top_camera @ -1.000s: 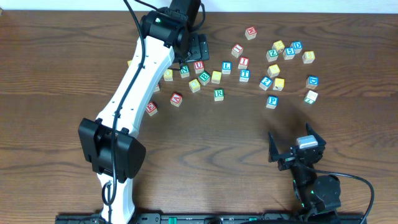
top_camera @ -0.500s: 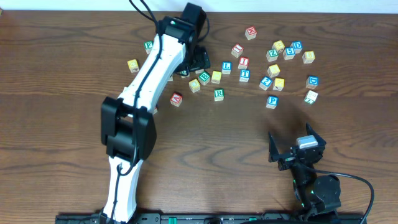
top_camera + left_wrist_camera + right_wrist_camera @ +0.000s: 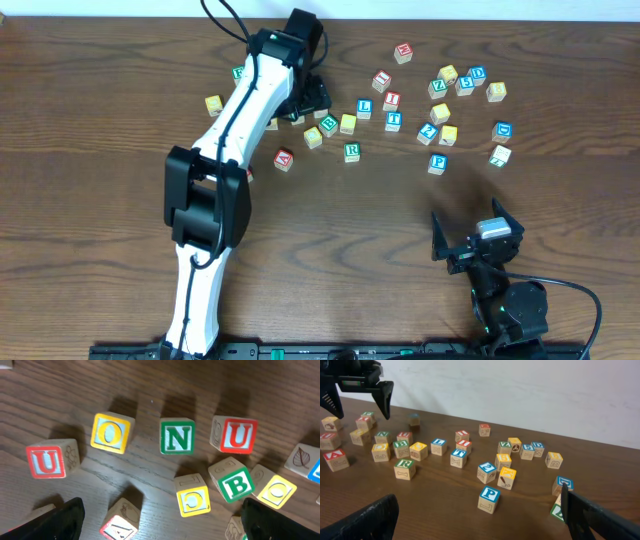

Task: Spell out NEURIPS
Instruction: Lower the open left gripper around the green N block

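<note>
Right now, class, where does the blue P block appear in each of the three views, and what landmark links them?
Overhead: blue P block, right of centre, at the lower edge of the scatter.
Left wrist: not in it.
Right wrist: blue P block, low in the middle.
Landmark: green R block, off to its left in both those views.

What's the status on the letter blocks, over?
Left gripper open over green N block, nothing held. Right gripper open, empty. O block and U block flank the N, not touching.
</note>
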Controlling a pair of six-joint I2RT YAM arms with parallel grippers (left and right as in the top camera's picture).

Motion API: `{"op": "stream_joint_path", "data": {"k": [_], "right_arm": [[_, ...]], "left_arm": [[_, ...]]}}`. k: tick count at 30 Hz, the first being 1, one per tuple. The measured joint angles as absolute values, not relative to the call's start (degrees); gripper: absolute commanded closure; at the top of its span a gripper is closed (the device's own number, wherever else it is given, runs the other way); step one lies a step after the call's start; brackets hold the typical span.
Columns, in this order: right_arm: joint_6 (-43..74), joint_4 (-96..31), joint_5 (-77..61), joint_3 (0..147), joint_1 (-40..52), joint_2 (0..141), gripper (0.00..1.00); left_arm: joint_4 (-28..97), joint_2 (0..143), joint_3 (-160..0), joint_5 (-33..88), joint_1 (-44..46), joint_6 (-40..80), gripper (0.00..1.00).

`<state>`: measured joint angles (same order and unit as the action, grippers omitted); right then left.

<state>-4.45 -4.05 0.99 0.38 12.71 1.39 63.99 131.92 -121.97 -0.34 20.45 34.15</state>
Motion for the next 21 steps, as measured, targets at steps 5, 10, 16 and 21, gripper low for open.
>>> {"op": "stream_joint_path", "data": {"k": [5, 10, 16, 21], "right_arm": [[-4.45, -4.05, 0.99, 0.38, 12.71, 1.39, 0.01], [-4.45, -4.05, 0.99, 0.4, 12.71, 1.39, 0.01], [-4.45, -4.05, 0.99, 0.4, 12.71, 1.39, 0.01], [-4.45, -4.05, 0.99, 0.4, 12.71, 1.39, 0.01]], "left_arm": [[62.94, 131.92, -121.99, 1.3, 19.86, 32.75, 0.02], [62.94, 131.92, -121.97, 2.04, 19.73, 32.56, 0.02], [62.78, 131.92, -121.97, 3.25, 17.39, 32.56, 0.02], [62.74, 131.92, -121.97, 4.36, 16.14, 32.56, 0.02]]}}
